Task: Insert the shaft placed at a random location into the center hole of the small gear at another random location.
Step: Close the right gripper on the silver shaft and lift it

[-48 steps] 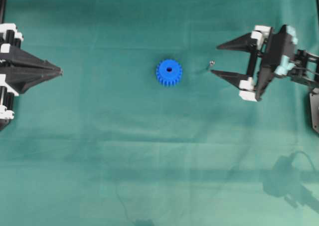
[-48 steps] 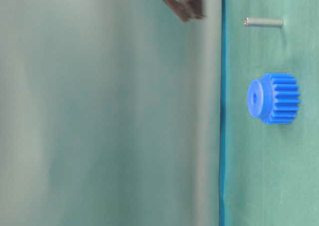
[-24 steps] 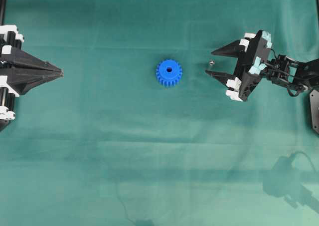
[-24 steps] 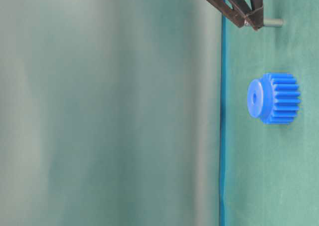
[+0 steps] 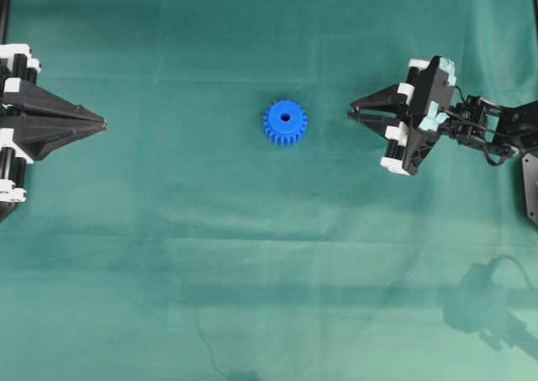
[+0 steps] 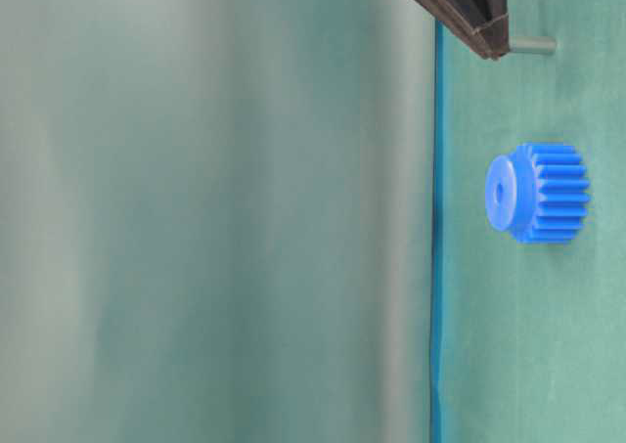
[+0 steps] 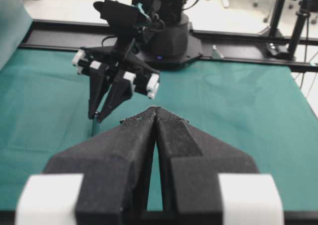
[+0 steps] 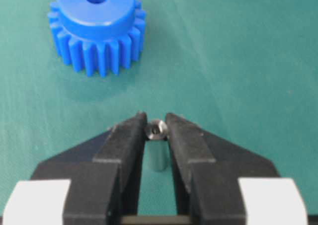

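The small gear (image 5: 285, 122), bright blue, lies flat on the green cloth mid-table with its center hole (image 5: 285, 117) facing up; it also shows in the right wrist view (image 8: 94, 29). The shaft (image 8: 156, 130), a short silvery pin, stands upright to the gear's right. My right gripper (image 5: 353, 113) is shut on the shaft, one finger pressing each side near its top. The shaft's lower end (image 6: 533, 44) shows below the fingertips at table level. My left gripper (image 5: 102, 124) rests shut and empty at the far left, well away from the gear.
Green cloth (image 5: 252, 255) covers the whole table. A black rail (image 7: 238, 36) and the right arm's base (image 7: 169, 36) stand along the far edge in the left wrist view. Nothing else lies near the gear or the shaft.
My right gripper has moved left and down around the shaft, and its fingers have come together from wide apart onto it. The gear and the left arm have not moved.
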You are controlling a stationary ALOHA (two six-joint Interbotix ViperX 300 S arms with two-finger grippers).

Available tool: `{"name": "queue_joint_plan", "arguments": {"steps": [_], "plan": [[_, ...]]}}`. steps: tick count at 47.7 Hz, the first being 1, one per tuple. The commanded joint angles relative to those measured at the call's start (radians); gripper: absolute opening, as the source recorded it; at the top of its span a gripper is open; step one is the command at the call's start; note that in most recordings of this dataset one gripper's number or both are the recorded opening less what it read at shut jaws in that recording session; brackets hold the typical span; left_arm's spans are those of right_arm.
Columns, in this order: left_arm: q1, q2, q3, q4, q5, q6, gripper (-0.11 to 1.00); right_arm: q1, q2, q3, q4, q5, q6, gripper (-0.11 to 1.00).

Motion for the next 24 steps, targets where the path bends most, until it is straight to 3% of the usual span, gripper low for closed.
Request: {"name": "queue_joint_plan", "arguments": {"steps": [1, 7, 24], "plan": [[0.002, 0.005, -0.011, -0.003, -0.003, -0.002, 0.00, 0.002, -0.017, -0.012, 0.000, -0.008, 0.003, 0.15], [0.002, 0.005, -0.011, -0.003, -0.003, -0.002, 0.00, 0.005, -0.075, -0.017, 0.000, 0.017, 0.003, 0.15], [0.002, 0.005, -0.011, -0.005, -0.002, -0.002, 0.00, 0.008, -0.322, -0.052, -0.002, 0.275, -0.011, 0.15]]}}
